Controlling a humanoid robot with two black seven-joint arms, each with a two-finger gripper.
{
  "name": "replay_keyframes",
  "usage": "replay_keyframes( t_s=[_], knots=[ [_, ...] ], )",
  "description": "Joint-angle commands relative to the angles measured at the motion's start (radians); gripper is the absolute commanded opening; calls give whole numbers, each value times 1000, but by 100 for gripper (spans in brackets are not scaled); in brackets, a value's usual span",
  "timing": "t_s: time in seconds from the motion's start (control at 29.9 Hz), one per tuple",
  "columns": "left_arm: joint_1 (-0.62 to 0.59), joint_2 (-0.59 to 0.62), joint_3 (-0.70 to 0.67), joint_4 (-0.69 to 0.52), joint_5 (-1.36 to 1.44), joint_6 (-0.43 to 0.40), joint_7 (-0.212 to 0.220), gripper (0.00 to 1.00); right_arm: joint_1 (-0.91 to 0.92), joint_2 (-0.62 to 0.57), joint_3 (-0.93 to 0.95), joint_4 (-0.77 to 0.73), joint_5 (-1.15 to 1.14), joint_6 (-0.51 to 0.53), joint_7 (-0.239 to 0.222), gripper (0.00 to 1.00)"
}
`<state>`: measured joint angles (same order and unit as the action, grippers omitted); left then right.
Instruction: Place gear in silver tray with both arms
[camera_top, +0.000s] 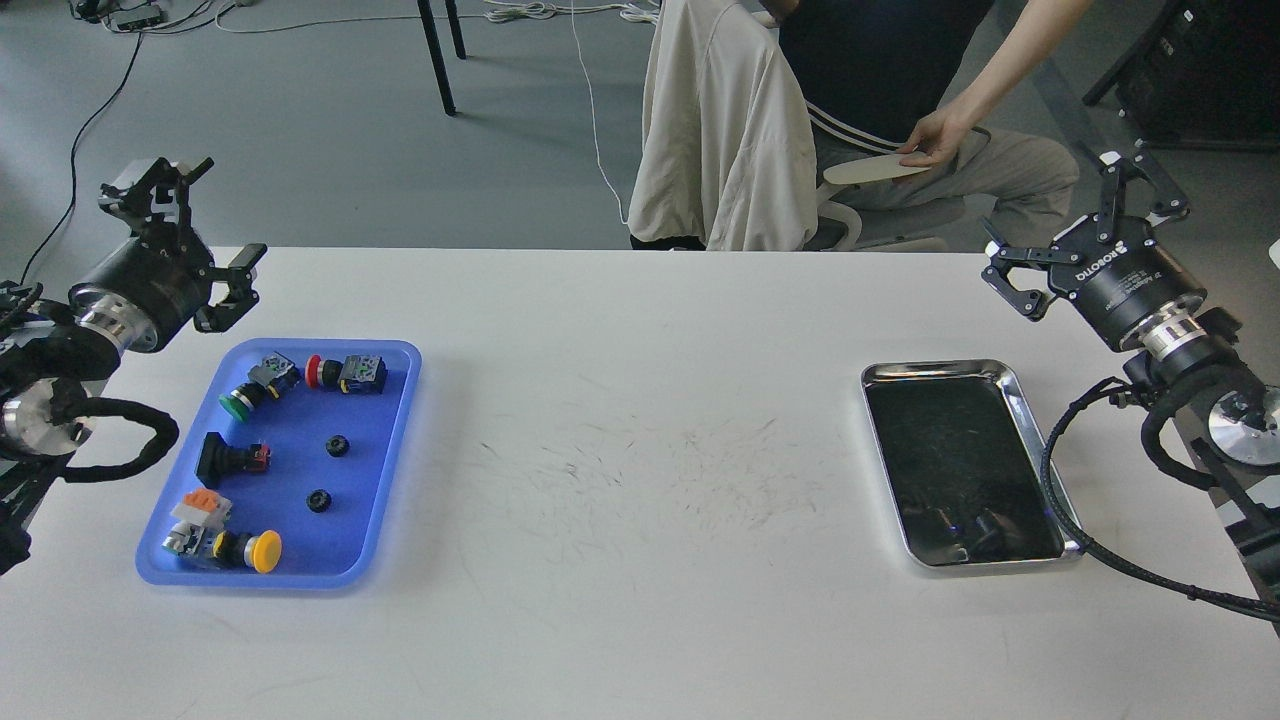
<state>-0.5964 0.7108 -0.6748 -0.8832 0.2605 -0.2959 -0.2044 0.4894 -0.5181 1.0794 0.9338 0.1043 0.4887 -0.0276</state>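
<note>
Two small black gears (337, 446) (318, 500) lie in a blue plastic tray (395, 420) at the left of the white table. The silver tray (1030, 425) lies at the right and holds nothing. My left gripper (195, 225) is open and empty, raised beyond the blue tray's far left corner. My right gripper (1085, 225) is open and empty, raised beyond the silver tray's far right corner.
The blue tray also holds several push buttons and switches: green (238, 405), red (314, 371), yellow (264, 551). A seated person (900, 90) and a chair draped with a beige jacket (725, 140) are behind the table's far edge. A black cable (1060, 500) runs along the silver tray's right rim.
</note>
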Motion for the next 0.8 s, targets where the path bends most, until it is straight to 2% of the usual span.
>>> replay_keyframes(
  t_s=[0.0,0.17,0.47,0.64,0.77],
  knots=[
    [4,64,26,-72,117,0,-1,100,-2,-3,2,2,0,0,0,99],
    [9,154,61,-201,349,11,2,100,-2,-5,2,2,0,0,-2,99],
    [13,283,95,-465,1078,4,3,100,-2,-5,13,-1,0,-2,2,99],
    [27,279,153,-491,1406,18,3,100,-6,-10,14,-3,0,-1,2,99],
    [41,254,214,-476,1528,81,3,100,-6,-10,14,-3,0,-1,3,99]
  ],
)
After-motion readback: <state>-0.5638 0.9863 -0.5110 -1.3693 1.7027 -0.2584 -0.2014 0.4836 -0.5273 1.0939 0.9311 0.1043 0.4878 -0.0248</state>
